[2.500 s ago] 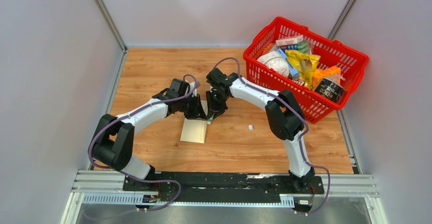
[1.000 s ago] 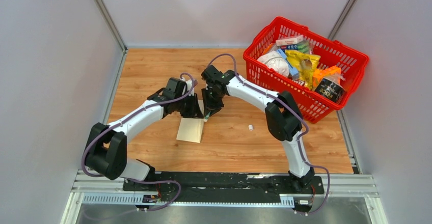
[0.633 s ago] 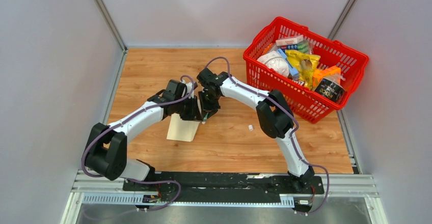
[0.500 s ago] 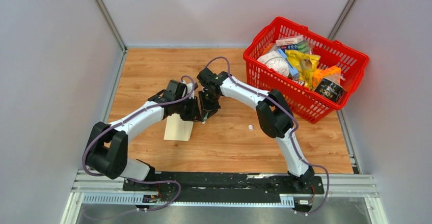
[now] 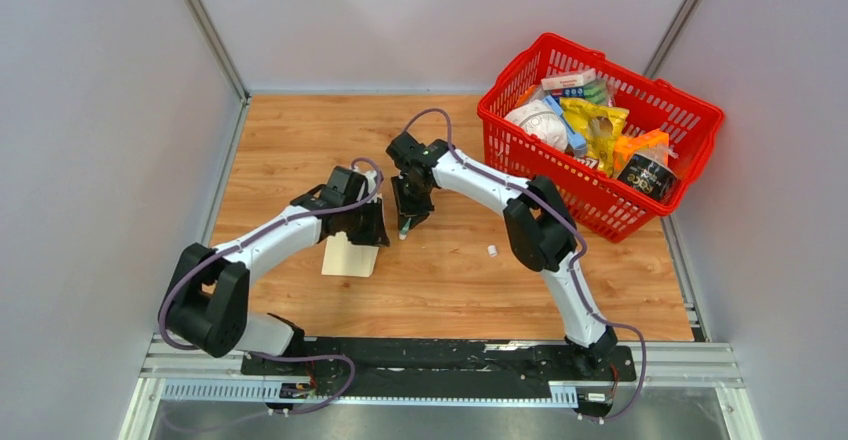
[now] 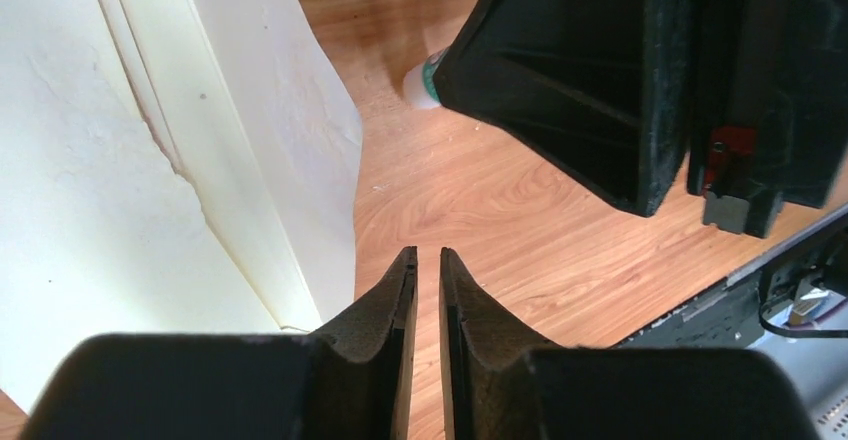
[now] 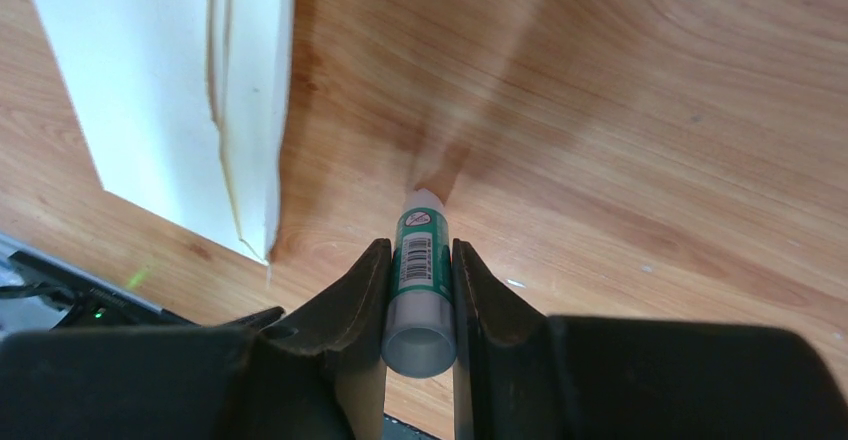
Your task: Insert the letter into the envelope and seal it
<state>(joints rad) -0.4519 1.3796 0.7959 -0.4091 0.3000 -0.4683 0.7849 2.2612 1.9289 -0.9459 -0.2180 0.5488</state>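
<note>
The pale cream envelope (image 5: 350, 257) lies flat on the wooden table, its folded edge showing in the left wrist view (image 6: 120, 180) and the right wrist view (image 7: 150, 80). My left gripper (image 5: 371, 233) is at the envelope's right edge; its jaws (image 6: 428, 252) are closed to a thin slit with nothing between them, over bare wood just right of the paper. My right gripper (image 5: 405, 223) is shut on a green-and-white glue stick (image 7: 419, 295), tip pointing down at the table, just right of the envelope. The letter is out of view.
A red basket (image 5: 640, 78) full of groceries stands at the back right. A small white cap (image 5: 492, 251) lies on the wood right of the grippers. Grey walls close in the table on the left, back and right.
The envelope has slid left. My left gripper has drawn back with it. The right gripper with the glue stick has shifted slightly left.
</note>
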